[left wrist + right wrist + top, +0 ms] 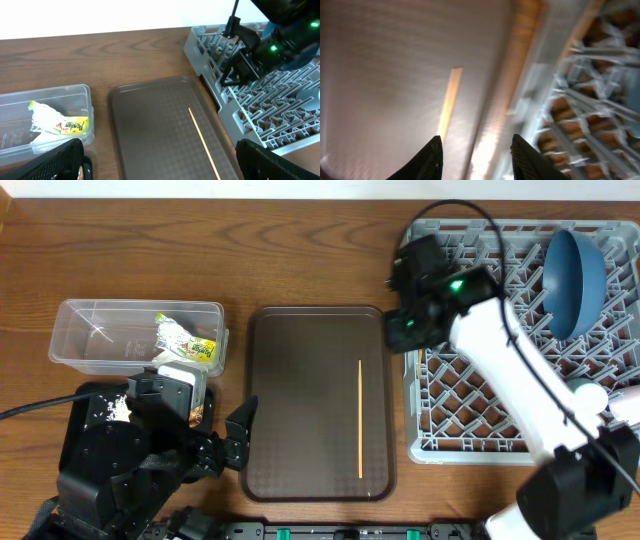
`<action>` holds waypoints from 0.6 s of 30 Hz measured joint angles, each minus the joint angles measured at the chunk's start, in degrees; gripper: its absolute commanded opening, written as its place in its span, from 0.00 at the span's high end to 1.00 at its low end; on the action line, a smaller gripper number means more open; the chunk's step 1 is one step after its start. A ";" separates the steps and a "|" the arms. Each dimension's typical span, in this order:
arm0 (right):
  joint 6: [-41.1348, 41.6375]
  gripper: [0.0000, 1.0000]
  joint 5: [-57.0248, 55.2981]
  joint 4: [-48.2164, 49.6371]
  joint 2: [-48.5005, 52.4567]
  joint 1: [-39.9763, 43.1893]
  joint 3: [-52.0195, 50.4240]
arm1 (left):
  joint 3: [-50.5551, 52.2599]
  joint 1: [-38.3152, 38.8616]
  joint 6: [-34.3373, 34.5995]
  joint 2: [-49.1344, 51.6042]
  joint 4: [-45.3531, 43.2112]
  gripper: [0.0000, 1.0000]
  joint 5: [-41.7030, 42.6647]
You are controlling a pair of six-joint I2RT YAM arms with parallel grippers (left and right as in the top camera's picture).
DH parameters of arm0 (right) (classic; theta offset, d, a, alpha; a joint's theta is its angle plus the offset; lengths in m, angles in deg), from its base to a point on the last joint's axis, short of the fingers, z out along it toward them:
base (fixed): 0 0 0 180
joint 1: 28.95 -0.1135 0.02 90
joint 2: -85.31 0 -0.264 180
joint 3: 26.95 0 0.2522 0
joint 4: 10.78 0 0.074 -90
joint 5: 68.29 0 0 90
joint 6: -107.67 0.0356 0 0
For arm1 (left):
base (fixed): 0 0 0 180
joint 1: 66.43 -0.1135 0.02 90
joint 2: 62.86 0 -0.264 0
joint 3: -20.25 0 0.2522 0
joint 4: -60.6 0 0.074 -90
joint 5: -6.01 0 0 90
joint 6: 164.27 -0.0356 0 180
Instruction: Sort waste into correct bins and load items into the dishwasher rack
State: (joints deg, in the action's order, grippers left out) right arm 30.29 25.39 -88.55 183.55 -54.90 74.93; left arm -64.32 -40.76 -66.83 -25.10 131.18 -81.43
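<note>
One wooden chopstick [360, 418] lies lengthwise on the brown serving tray [300, 410]; it also shows in the left wrist view [202, 140] and, blurred, in the right wrist view [449, 100]. The grey dishwasher rack [520, 340] holds the blue plate [575, 280] on edge. My right gripper [402, 332] is open and empty [477, 160], above the gap between the tray and the rack's left wall. My left gripper [225, 442] is open and empty [160, 165] high up, just left of the brown tray. The clear tub [100, 335] holds the paper with the green-yellow wrapper [185, 340]. The black tray [95, 420] holds rice grains.
Whitish cups [592, 393] sit in the rack's right side, partly hidden by my right arm. The left arm covers much of the black tray. A cable runs off the left edge. The right wrist view is motion-blurred.
</note>
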 measured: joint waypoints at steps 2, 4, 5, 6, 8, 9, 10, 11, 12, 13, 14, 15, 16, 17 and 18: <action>1.03 0.54 -0.07 -0.04 -1.42 -3.87 0.00 | 0.00 0.02 0.00 0.00 0.02 0.02 0.00; 2.95 0.54 -0.74 -0.02 -1.64 -7.63 0.00 | 0.00 0.00 0.00 0.00 0.02 0.02 0.00; 3.89 0.55 -1.05 -0.02 -1.27 -9.27 -0.02 | 0.00 0.02 0.00 0.00 0.02 0.02 0.00; 5.01 0.56 -1.55 0.00 -0.57 -10.97 -0.11 | 0.00 0.02 0.00 0.00 0.02 0.02 0.00; 6.71 0.58 -2.56 0.00 1.18 -13.18 -0.55 | 0.00 0.00 0.02 0.00 0.02 0.02 0.00; 7.54 0.58 -3.04 -0.02 2.29 -13.99 -0.92 | 0.00 0.02 0.00 0.00 0.02 0.02 0.00; 8.41 0.60 -3.30 -0.07 3.78 -14.71 -1.40 | 0.00 0.00 0.00 0.00 0.02 0.02 0.00; 9.25 0.60 -3.52 -0.42 5.44 -15.37 -1.88 | 0.00 0.02 0.00 0.00 0.02 0.02 0.00; 9.86 0.60 -3.61 -0.90 7.08 -15.65 -2.32 | 0.00 0.02 0.00 0.00 0.02 0.02 0.00; 10.49 0.61 -3.61 -1.38 9.18 -15.96 -2.80 | 0.00 0.00 0.00 0.00 0.02 0.02 0.00; 10.91 0.61 -3.72 -1.84 10.67 -16.22 -3.08 | 0.00 0.00 0.00 0.00 0.00 0.02 0.00; 11.26 0.62 -3.67 -2.47 12.55 -16.33 -3.28 | 0.00 0.02 0.00 0.00 0.02 0.02 0.00; 11.50 0.62 -3.72 -2.64 13.94 -16.55 -3.52 | 0.00 0.00 0.00 0.00 0.02 0.02 0.00; 11.80 0.62 -3.69 -3.23 15.47 -16.61 -3.56 | 0.00 0.00 0.00 0.00 0.02 0.02 0.00; 11.96 0.62 -3.72 -3.30 15.98 -16.63 -3.56 | 0.00 0.00 0.00 0.00 0.02 0.02 0.00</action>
State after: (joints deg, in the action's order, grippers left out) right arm 42.25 21.67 -91.85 199.53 -71.54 71.37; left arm -64.32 -40.76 -66.83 -25.10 131.20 -81.43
